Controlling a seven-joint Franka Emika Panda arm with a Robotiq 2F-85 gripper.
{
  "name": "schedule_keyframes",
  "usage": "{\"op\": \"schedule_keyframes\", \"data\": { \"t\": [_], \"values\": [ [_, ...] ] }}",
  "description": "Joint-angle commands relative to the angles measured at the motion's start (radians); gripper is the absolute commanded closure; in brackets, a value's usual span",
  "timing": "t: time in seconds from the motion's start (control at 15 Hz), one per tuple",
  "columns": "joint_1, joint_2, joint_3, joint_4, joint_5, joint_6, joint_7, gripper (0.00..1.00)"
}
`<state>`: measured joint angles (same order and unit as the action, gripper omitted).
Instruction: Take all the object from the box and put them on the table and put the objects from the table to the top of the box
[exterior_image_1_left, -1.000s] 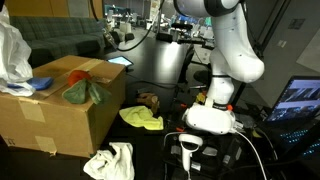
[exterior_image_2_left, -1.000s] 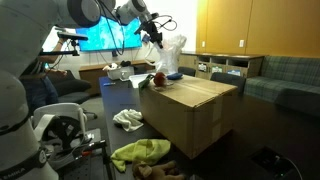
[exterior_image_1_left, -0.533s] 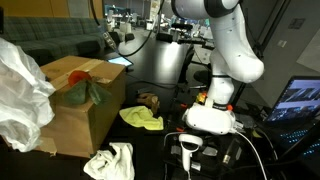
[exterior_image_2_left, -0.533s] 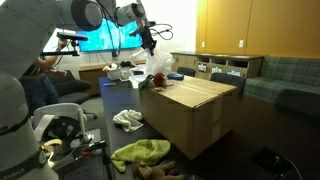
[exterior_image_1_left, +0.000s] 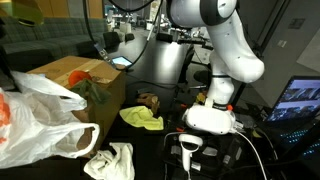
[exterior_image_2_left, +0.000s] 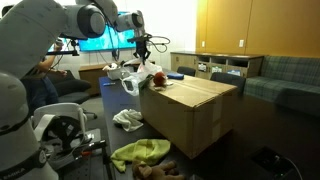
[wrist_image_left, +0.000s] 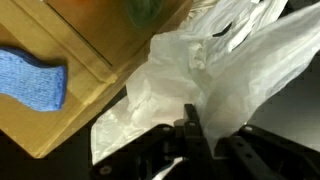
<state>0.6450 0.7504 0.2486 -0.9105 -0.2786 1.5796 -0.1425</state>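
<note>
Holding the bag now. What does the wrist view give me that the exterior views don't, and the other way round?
Only the wrist view: the claw seen close, shut on a fold of the white thin plastic bag. Only the exterior views: the bright yellow soft cloth, small brown lumpy toy and white cloth on the dark table. Both: the bag, the large brown cardboard carton, the small blue block-like item lying on the carton top and the green-and-orange cloth.
</note>
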Motion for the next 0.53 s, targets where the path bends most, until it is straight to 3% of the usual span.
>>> {"op": "schedule_keyframes", "data": {
  "t": [0.0, 0.07, 0.2, 0.47],
  "values": [
    [0.031, 0.065, 0.006, 0.092, 0.035, -0.065, -0.137, 0.93],
    [0.040, 0.070, 0.005, 0.099, 0.040, -0.076, -0.156, 0.70],
    [0.052, 0.085, 0.002, 0.118, 0.047, -0.097, -0.185, 0.61],
    [0.033, 0.070, 0.019, 0.127, 0.062, -0.118, -0.223, 0.30]
  ]
}}
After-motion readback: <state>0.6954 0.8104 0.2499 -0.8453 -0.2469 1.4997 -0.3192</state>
